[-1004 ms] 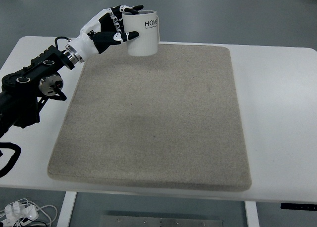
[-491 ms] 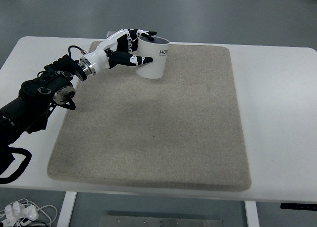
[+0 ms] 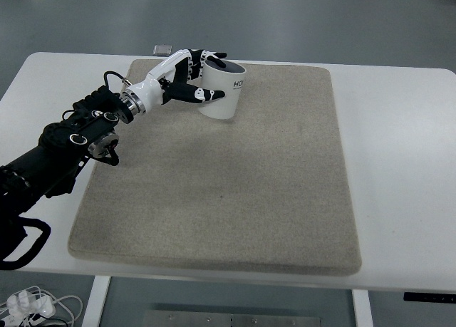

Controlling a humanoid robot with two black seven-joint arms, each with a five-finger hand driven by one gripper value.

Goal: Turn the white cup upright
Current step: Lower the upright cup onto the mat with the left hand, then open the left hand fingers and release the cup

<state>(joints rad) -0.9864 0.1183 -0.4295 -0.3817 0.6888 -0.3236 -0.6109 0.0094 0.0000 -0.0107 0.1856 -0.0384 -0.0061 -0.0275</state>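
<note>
left hand (image 3: pixel 191 76) wrapped around the white cup (image 3: pixel 222 89) | cup held mouth-up but tilted over the back middle of the grey mat (image 3: pixel 228 184) | mat's on the white table (image 3: pixel 399 170)

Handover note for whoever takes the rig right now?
Left hand: fingers wrapped around the white cup. Right hand: not in view.
The cup is held mouth-up but tilted over the back middle of the grey mat; its base is not fully seated yet.
Done: cup is mouth-up, but still tilted.
Left: probably set the cup down level on the mat, then open the fingers and pull the arm back without tipping it.
</note>
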